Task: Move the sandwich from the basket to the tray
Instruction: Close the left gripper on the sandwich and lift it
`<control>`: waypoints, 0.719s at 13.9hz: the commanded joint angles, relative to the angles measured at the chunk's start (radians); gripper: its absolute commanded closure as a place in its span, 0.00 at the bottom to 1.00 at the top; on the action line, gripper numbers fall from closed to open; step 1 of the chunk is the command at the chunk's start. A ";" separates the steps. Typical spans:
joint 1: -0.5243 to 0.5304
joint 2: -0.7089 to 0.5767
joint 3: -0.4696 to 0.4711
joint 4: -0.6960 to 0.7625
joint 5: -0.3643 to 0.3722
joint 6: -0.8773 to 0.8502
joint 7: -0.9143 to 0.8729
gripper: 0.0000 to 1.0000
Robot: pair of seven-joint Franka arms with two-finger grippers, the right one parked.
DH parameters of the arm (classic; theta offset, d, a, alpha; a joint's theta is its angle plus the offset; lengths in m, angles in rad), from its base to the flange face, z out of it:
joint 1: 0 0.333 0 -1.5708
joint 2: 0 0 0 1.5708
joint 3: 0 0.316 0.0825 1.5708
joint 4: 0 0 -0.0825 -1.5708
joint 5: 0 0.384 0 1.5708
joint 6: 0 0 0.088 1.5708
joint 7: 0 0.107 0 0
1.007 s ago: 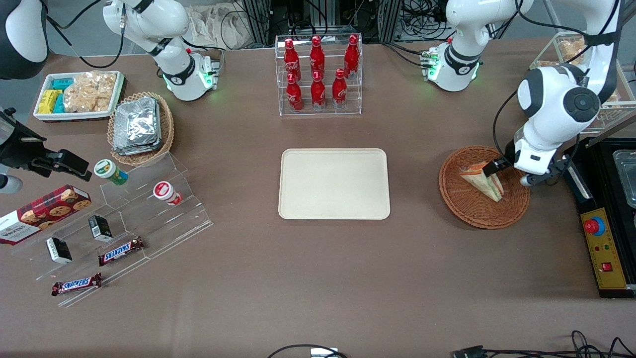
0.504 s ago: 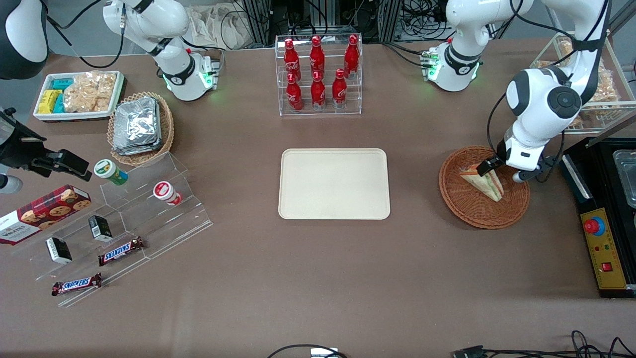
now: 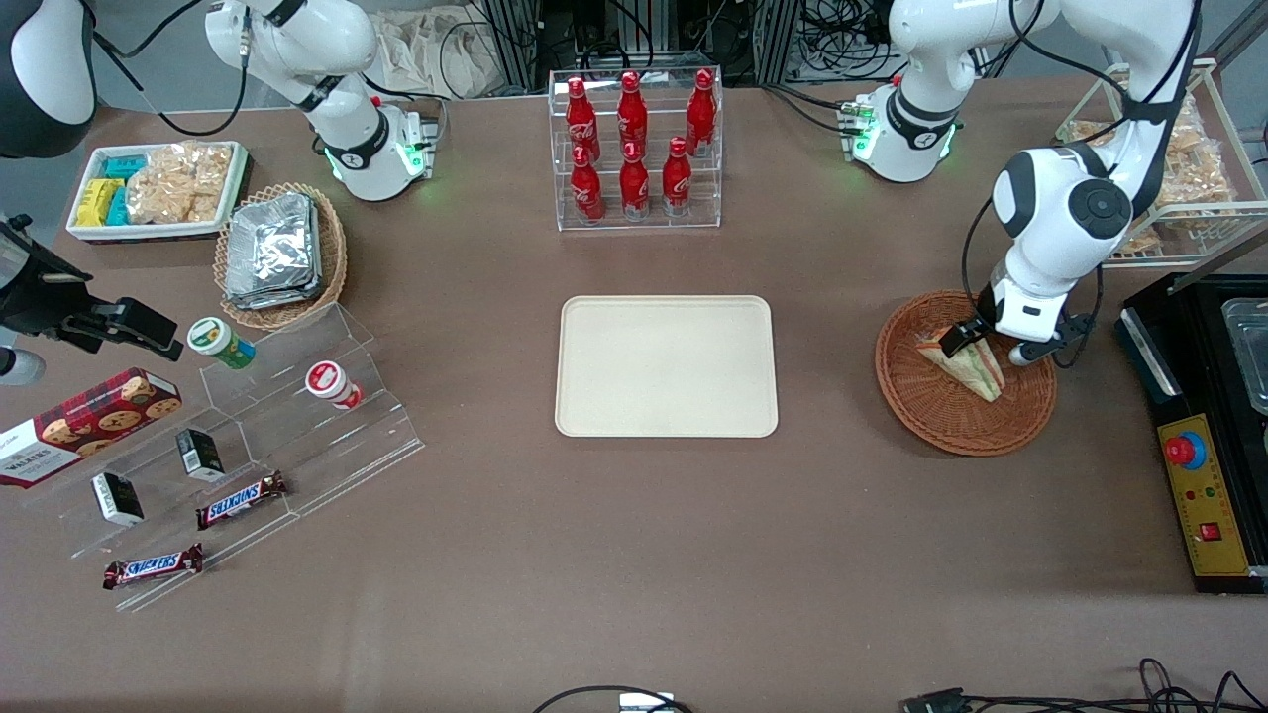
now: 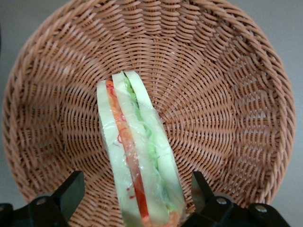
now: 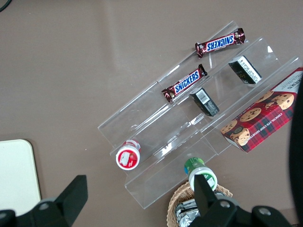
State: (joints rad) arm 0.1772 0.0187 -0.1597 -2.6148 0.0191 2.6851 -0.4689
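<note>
Lying in the basket (image 4: 227,94), wrapped 3-slice sandwich (image 4: 139,156) between the released hand's (image 4: 137,198) fingers (image 4: 71,191).

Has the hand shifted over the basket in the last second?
Yes. The hand, open astride the sandwich, has slid from nearer the basket rim by the black box toward the tray.

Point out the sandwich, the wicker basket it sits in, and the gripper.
sandwich (image 4: 137,156): left wrist view, on its middle bread layer.
basket (image 3: 931,416): front view, on bare weave nearer the camera.
gripper (image 4: 135,191): left wrist view, midway between its open jaws, straddling the sandwich.
</note>
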 commanded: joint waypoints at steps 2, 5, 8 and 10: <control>0.021 0.020 -0.003 -0.010 -0.004 0.041 -0.011 0.26; 0.021 0.021 -0.003 -0.007 -0.004 0.041 -0.010 1.00; 0.019 0.010 -0.003 0.004 -0.004 0.030 -0.019 1.00; 0.016 -0.020 -0.009 0.027 0.005 -0.028 -0.017 1.00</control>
State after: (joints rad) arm 0.1928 0.0403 -0.1593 -2.6046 0.0192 2.7038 -0.4727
